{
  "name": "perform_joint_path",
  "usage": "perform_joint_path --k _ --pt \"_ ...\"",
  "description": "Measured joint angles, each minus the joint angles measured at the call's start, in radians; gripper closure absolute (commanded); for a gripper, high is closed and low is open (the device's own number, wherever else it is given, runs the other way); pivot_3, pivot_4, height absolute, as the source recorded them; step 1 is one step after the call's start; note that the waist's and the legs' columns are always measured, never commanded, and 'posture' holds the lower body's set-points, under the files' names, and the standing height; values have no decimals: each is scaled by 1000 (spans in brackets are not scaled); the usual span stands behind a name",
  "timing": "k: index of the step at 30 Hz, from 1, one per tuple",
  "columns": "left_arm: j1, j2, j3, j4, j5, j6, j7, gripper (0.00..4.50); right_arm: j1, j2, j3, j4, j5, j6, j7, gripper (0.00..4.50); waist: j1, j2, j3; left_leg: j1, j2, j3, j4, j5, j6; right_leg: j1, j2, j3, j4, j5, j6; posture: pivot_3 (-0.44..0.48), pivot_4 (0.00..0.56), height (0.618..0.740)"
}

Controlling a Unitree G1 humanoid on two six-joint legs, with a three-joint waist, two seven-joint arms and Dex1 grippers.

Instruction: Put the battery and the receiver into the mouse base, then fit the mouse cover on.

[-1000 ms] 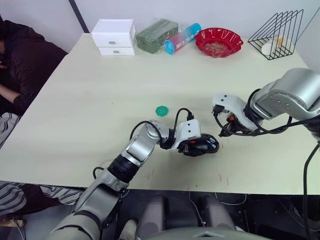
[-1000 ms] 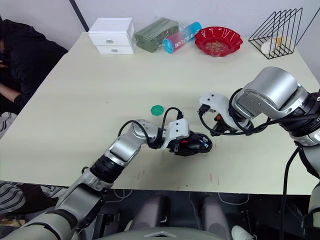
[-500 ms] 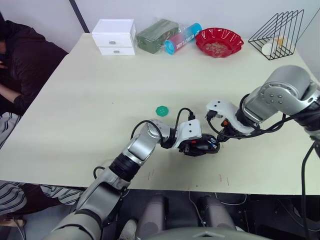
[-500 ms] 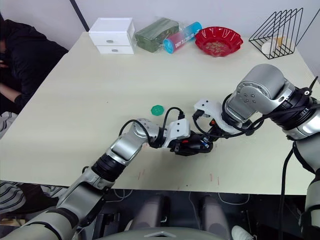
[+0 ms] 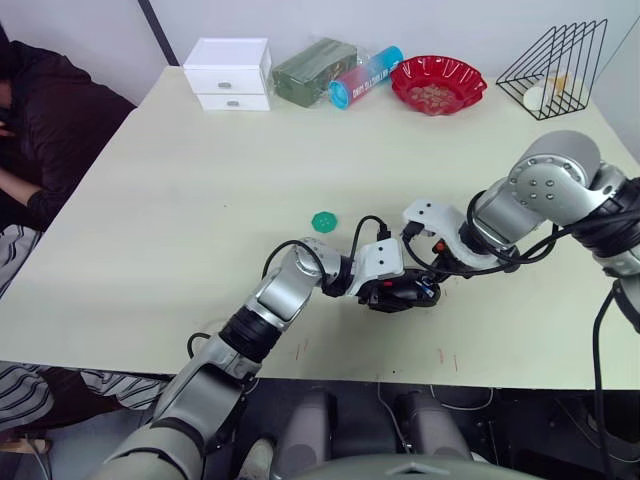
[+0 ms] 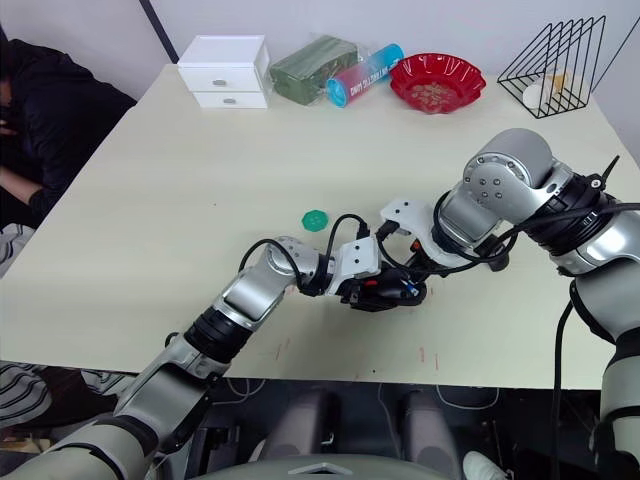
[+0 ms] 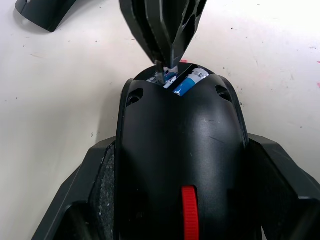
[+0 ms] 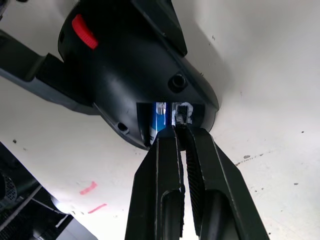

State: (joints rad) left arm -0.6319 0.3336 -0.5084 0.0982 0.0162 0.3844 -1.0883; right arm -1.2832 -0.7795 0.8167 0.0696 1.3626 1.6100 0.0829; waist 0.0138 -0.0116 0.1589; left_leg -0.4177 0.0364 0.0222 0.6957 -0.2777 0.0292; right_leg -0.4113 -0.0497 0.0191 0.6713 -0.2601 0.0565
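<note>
Table [image 5: 200,200]: cream top, back edge carries a white drawer box [image 5: 229,73], a red bowl [image 5: 437,83] and a black wire rack [image 5: 556,68]. A green toothed disc [image 5: 323,221] lies alone mid-table.

Mouse base [image 5: 402,293] sits near the front edge, clamped from both sides by the left gripper [image 5: 385,290]; the left wrist view shows its fingers [image 7: 85,210] pressed against the mouse's flanks, red wheel facing the camera.

Mouse cover [image 7: 44,11]: dark shell lying on the table just beyond the base, apart from it.

Right gripper [image 8: 181,131] is pinched on the receiver [image 8: 182,114], tips at the open bay at the rear of the base. Receiver looks partly inside its slot, though depth is hard to judge.

Battery [image 8: 160,112] already lies in the bay, blue end visible, right beside the receiver.
</note>
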Motion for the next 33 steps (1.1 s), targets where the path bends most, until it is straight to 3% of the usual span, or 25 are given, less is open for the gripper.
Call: perform_joint_path --k 30,31,33 --pt "0 -3 2 1 1 1 0 1593 -6 51 20 81 13 0 -70 4500 -2 0 0 -1 0 0 0 0 0 0 0 -1 -1 0 0 0 150 740" --pt "0 -3 2 1 1 1 0 1593 -6 51 20 82 12 0 -70 3950 -2 0 0 0 0 0 0 0 0 0 0 -1 -1 0 0 0 150 740" --pt "0 -4 2 1 1 2 0 1593 -6 50 20 80 11 0 -68 3574 -2 0 0 0 0 0 0 0 0 0 0 -1 -1 0 0 0 150 740"
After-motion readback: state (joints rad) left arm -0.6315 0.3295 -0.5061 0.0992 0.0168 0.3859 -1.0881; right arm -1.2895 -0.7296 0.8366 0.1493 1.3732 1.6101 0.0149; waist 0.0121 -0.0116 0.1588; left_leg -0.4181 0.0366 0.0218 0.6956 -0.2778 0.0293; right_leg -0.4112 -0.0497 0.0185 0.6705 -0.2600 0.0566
